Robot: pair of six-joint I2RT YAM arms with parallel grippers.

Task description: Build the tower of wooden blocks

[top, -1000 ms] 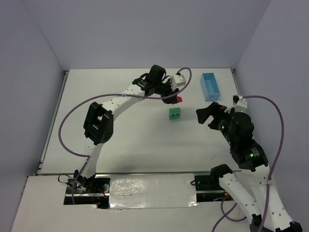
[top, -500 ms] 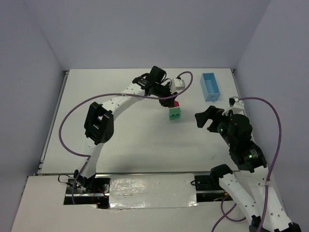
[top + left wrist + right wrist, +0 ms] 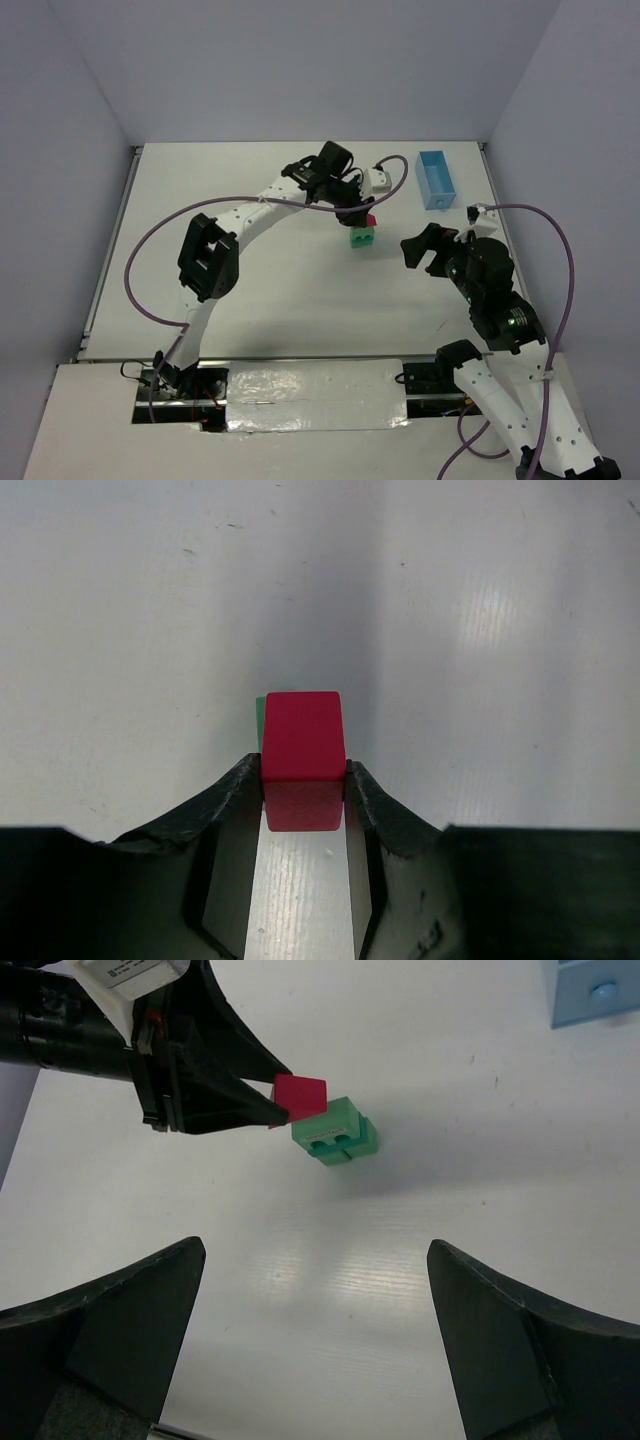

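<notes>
A small stack of green blocks (image 3: 361, 238) (image 3: 335, 1132) stands near the middle of the table. My left gripper (image 3: 364, 217) (image 3: 304, 772) is shut on a red block (image 3: 302, 737) (image 3: 300, 1095) and holds it just above the far right edge of the green stack; a sliver of green (image 3: 259, 718) shows behind the red block. In the right wrist view the red block hangs at the green stack's upper left corner. My right gripper (image 3: 418, 247) (image 3: 315, 1290) is open, empty, to the right of the stack and facing it.
A light blue tray (image 3: 434, 178) (image 3: 592, 992) lies at the back right of the table. The left arm's purple cable (image 3: 150, 240) loops over the left side. Grey walls close in the table on three sides.
My left gripper has carried the red block down and toward the green stack, from behind it to just over it. My right arm has come down slightly.
</notes>
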